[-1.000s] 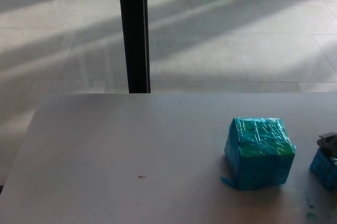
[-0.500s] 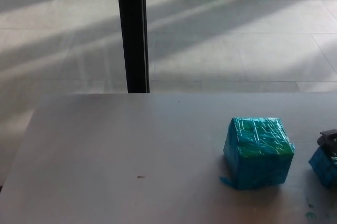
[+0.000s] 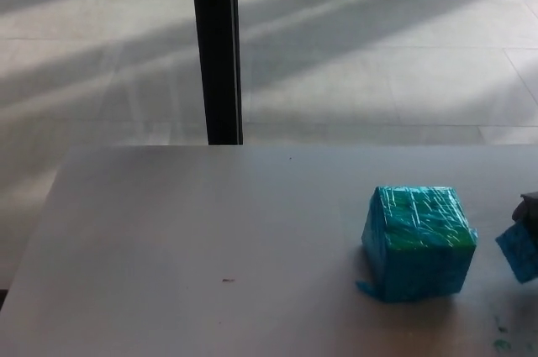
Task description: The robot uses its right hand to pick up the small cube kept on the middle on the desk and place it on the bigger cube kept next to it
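Though half cut off — small cube [image 3: 523, 254], teal-wrapped.

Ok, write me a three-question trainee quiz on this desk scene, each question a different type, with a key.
1. True or false: the small cube sits on top of the big cube.
2. Multiple choice: where is the small cube? A) at the desk's left edge B) at the picture's right edge, beside the big cube C) on the floor
3. Fill in: behind the desk, a black ____ stands upright on the tiled floor.

Key: 1 false; 2 B; 3 post. Note: a dark part, likely the right robot hand, touches the small cube's top at the frame edge; its grip cannot be judged.
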